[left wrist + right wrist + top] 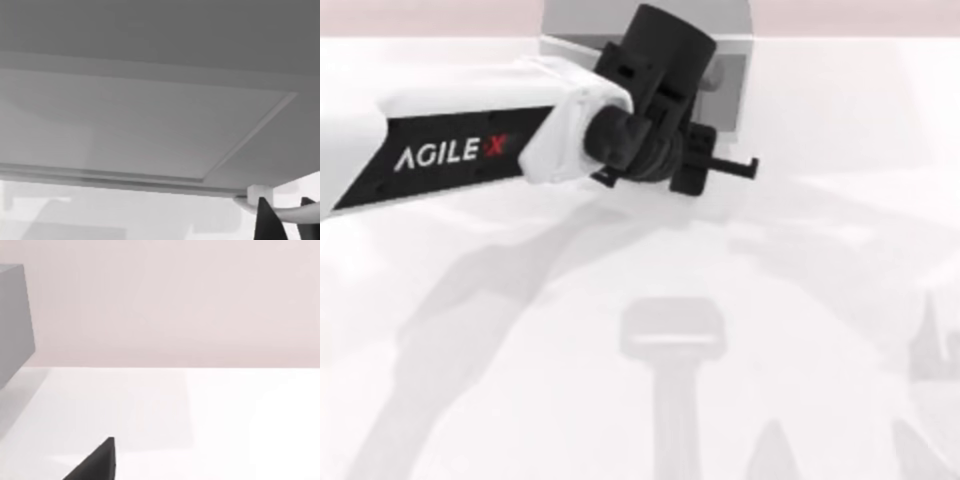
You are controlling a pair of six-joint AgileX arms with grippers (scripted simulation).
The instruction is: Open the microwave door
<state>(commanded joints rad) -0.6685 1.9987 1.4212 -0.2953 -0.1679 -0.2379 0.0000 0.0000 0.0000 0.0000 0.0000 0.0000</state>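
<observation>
surface: white table [800, 330] | on it: grey microwave [730, 40], far edge, seemingly centre

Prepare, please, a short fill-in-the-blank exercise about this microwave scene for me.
1. In the top view, the ___ arm reaches across to the microwave.
2. The left wrist view looks closely at the microwave door, whose pale ___ shows by the left hand.
3. The lettering on the arm's black panel reads ___.
Missing words: left; handle; AGILE X.

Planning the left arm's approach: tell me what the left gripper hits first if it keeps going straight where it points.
Probably the grey windowed microwave door: it fills the left wrist view just beyond the left gripper, near the pale handle. Depth is unclear.
</observation>
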